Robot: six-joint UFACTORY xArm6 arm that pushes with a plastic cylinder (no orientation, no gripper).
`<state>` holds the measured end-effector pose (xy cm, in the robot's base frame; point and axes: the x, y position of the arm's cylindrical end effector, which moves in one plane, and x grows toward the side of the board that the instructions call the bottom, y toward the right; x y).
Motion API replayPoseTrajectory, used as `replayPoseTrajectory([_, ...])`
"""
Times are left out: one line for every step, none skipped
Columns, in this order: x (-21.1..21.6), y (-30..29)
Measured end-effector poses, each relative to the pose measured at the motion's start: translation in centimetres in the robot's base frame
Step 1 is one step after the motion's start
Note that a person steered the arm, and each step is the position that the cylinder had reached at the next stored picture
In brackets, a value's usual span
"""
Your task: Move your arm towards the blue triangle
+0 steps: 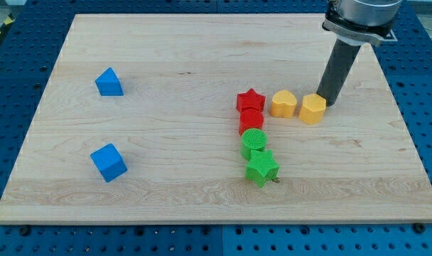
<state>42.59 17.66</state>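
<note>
My tip (328, 104), a bare rod holding nothing, rests at the frame's upper right, just beside the yellow hexagon (312, 109) and touching or nearly touching it, while the blue triangle (109, 82) sits well apart at the wooden board's (202, 57) upper left.

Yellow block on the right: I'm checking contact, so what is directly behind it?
Behind the right yellow block stands my tip, at its upper right edge. The block covers any gap, so contact cannot be confirmed.
</note>
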Motion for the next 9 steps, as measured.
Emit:
replayPoseTrajectory([-3.8, -0.5])
replayPoseTrajectory([-6.9, -0.9])
replayPoseTrajectory([-9.2, -0.9])
replayPoseTrajectory([-10.8, -1.2])
replayPoseTrajectory([-11.1, -1.2])
replayPoseTrajectory([-13.1, -2.1])
replayPoseTrajectory([-15.0, -4.3])
replayPoseTrajectory([-15.8, -7.8])
replayPoseTrajectory([-15.9, -11.8])
